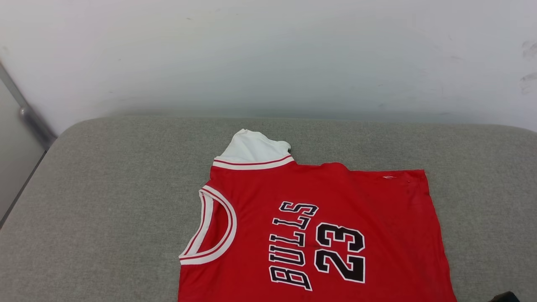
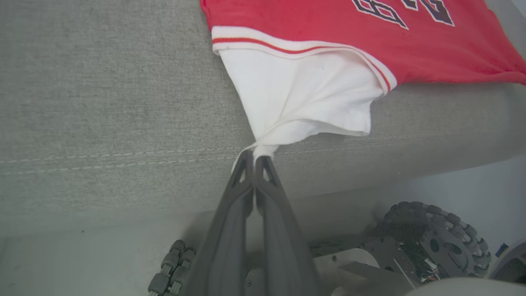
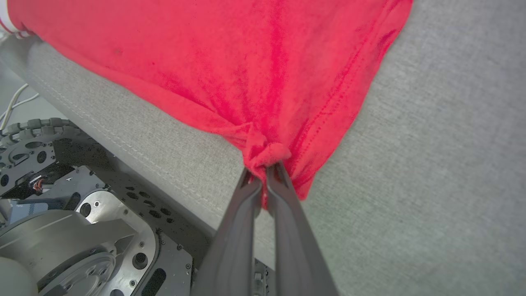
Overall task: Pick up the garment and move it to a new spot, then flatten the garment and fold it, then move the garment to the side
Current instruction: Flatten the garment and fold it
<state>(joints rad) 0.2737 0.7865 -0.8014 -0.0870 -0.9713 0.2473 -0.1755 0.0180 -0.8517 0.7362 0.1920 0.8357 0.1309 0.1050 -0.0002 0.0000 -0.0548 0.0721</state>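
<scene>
1. The garment [image 1: 377, 218] lies print-up on the grey cushion [image 1: 105, 188].
2. The left gripper [image 2: 254, 158] is clenched on its white sleeve [image 2: 304, 94].
3. The right gripper [image 3: 266, 169] is clenched on its bunched red hem.

shirt [image 1: 327, 235] on cushion [image 1: 105, 188] | collar [image 1: 214, 228] left, hem [image 1: 436, 226] right, sleeve [image 1: 256, 149] at far side | wall [image 1: 268, 54] behind cushion | wheel [image 2: 435, 242] below cushion's front

Garment [image 1: 377, 218]: soft matt knit cloth, ribbed trim. Cushion [image 1: 105, 201] under it: coarse grey woven fabric, matt. Left gripper [image 2: 254, 159] and right gripper [image 3: 265, 169] at the cushion's edge: smooth dark matt plastic. Base plate [image 3: 123, 216] below the cushion: bare metal, dull sheen.
</scene>
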